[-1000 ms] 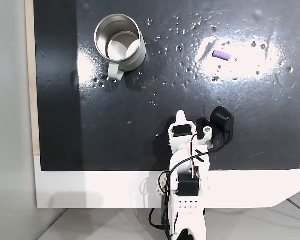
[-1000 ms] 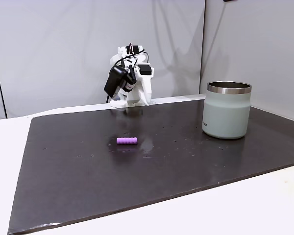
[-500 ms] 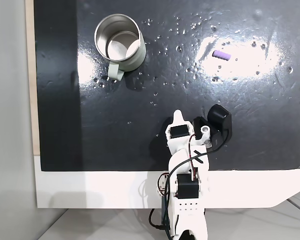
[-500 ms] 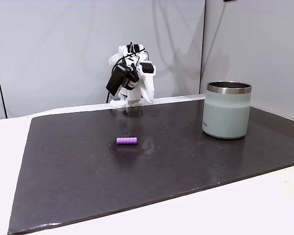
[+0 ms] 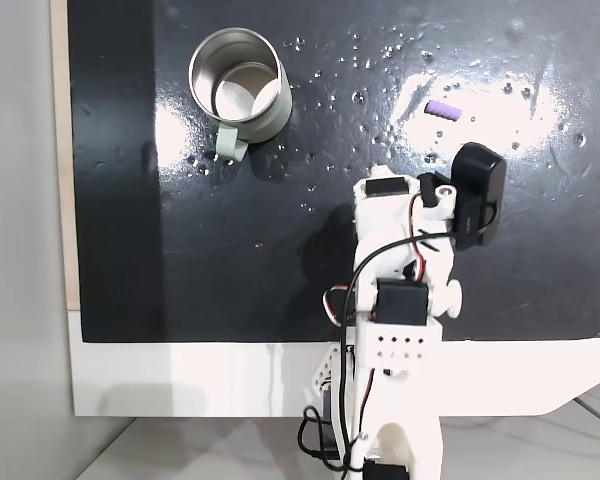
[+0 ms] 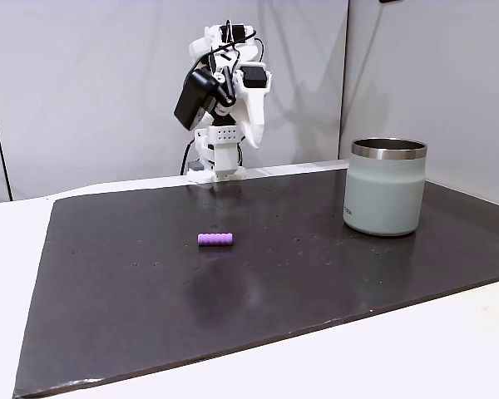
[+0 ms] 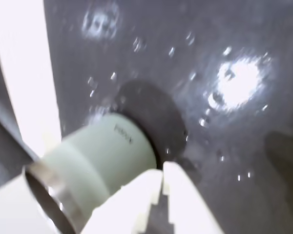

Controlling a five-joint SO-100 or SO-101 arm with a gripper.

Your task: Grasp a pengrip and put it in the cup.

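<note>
On the left half of the dark mat (image 5: 180, 250), as the top-down fixed view shows it, the cup (image 5: 238, 85) is seen upright, its shiny inside open to the camera and its small handle turned toward the lower edge. Further right, near the middle of that view, the white arm (image 5: 395, 330) is raised over the mat's near edge, with a black camera unit (image 5: 477, 195) beside its upper end. Up and to the right of the arm, the pengrip (image 5: 442, 109) is found lying flat on the mat, well apart from the cup and clear of the arm.

From the side fixed view, the pengrip (image 6: 214, 239) is seen at left of centre on the mat (image 6: 108, 299), the arm (image 6: 224, 91) stands lifted at the desk's (image 6: 17, 249) far edge, and the cup (image 6: 386, 186) sits at the right.

Across the blurred wrist view, the cup (image 7: 100, 156) lies at lower left, and the pincer (image 7: 162, 181) is seen with its white fingertips (image 7: 178, 187) pressed nearly together, nothing held between them.
</note>
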